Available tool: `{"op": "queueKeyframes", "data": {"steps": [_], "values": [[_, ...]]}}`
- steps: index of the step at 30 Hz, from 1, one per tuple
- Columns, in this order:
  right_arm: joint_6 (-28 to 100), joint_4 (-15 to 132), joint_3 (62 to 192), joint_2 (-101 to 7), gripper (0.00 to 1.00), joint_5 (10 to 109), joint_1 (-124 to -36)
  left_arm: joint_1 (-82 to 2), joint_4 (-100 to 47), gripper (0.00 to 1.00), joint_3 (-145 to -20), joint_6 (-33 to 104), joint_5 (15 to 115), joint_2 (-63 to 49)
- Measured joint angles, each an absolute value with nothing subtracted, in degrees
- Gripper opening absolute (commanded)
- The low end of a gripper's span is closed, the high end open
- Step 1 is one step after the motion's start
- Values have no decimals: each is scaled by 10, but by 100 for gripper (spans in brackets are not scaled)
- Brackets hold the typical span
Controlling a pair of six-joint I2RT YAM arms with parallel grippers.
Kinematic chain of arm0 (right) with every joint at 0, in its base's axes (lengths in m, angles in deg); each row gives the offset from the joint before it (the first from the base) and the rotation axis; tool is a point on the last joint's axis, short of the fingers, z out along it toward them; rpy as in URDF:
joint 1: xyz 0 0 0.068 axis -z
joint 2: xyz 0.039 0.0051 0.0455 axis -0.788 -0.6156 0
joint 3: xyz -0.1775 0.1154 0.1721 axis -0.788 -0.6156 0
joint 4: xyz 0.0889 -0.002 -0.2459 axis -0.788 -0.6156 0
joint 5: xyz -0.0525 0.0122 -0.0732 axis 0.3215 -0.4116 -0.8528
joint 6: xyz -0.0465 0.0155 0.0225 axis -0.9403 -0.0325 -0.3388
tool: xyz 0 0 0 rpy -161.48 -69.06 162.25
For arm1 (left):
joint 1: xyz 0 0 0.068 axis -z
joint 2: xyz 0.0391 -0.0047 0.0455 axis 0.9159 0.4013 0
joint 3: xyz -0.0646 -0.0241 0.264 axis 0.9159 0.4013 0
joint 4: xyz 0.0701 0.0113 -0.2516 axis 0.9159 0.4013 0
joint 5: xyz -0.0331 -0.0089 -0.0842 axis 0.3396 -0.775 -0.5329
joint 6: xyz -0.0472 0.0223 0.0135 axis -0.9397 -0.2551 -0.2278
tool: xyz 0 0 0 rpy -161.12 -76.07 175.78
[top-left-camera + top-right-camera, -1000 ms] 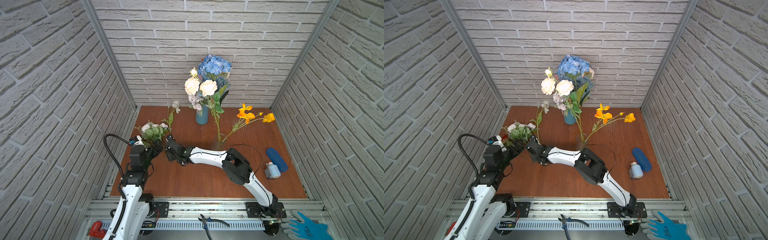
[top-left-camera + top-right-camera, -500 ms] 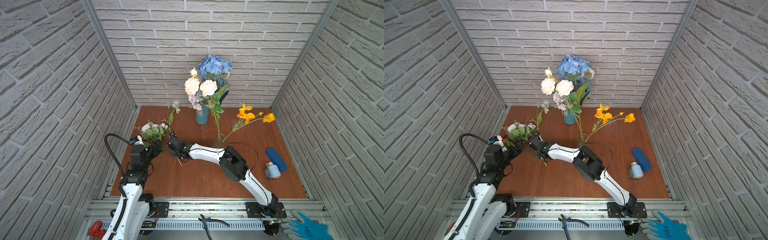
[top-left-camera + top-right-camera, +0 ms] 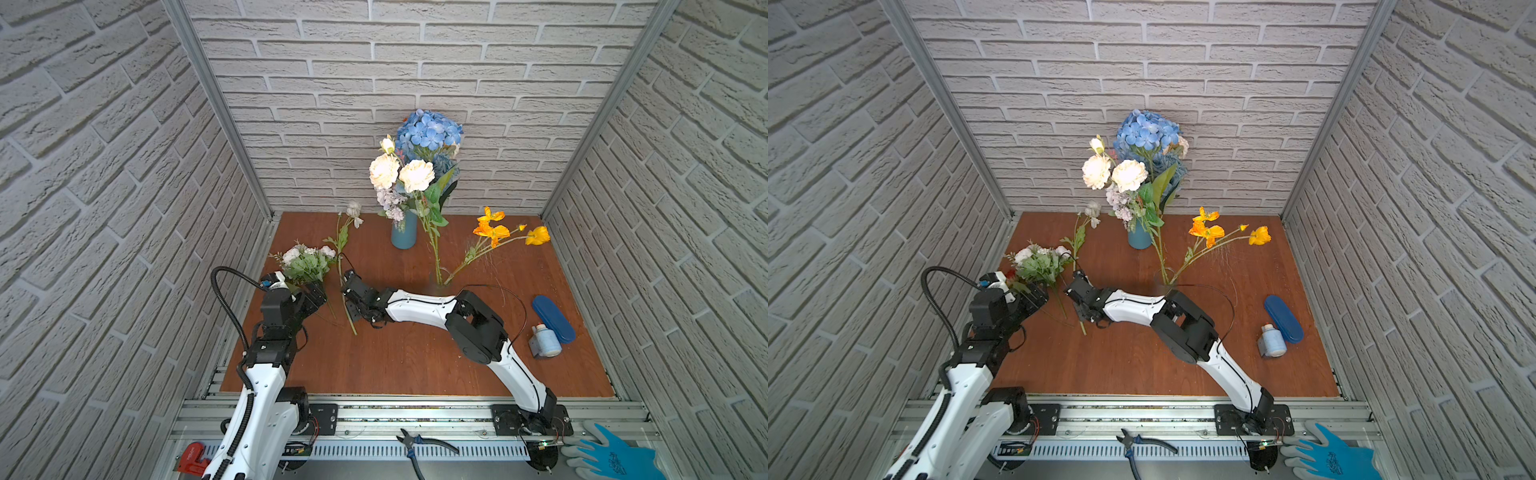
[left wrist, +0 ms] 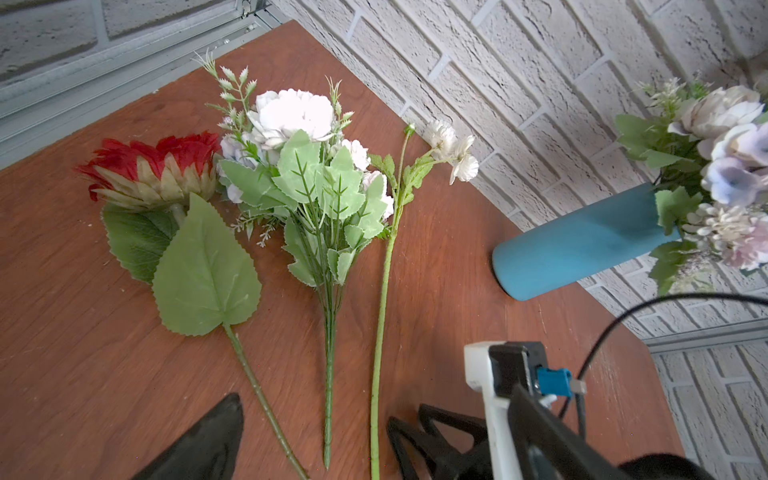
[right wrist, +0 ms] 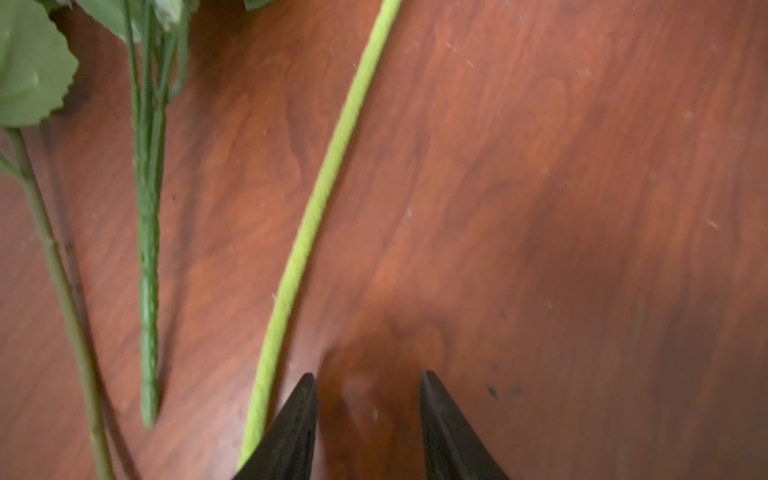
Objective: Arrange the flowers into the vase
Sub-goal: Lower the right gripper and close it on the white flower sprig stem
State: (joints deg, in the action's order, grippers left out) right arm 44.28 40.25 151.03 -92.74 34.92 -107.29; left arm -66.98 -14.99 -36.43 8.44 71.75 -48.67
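White flower [image 3: 353, 210] is laid flat on the table [image 3: 415, 365], stem running front to back, just outside the right gripper [image 5: 368, 376], jaws parted and empty. The left gripper [image 3: 314, 296] is held wide open, a little farther off.

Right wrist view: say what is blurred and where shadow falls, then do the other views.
Right wrist view: all soft, the pale stem smeared, shadow on the table by the right gripper. Left wrist view: lying bunch crisp, vase blooms soft. Both top views: even light, sharp, walls splayed by the wide lens.
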Motion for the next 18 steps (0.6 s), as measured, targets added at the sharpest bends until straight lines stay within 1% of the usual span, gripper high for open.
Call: {"op": "queueKeyframes", "data": {"steps": [2,5,11,14,17,18], "values": [[445,404,1507,-919,47,357,-1073,-671,-150,98,-364,84,718,-487],[446,411,1512,-917,48,367,-1078,-672,-150,98,-364,81,718,-485],[447,407,1558,-947,44,370,-1093,-676,-150,98,-364,80,717,-485],[446,398,1576,-973,37,365,-1097,-676,-150,98,-364,78,717,-485],[440,391,1598,-988,24,347,-1100,-677,-151,98,-364,76,717,-485],[436,385,1600,-988,16,341,-1100,-677,-151,98,-364,76,717,-485]]}}
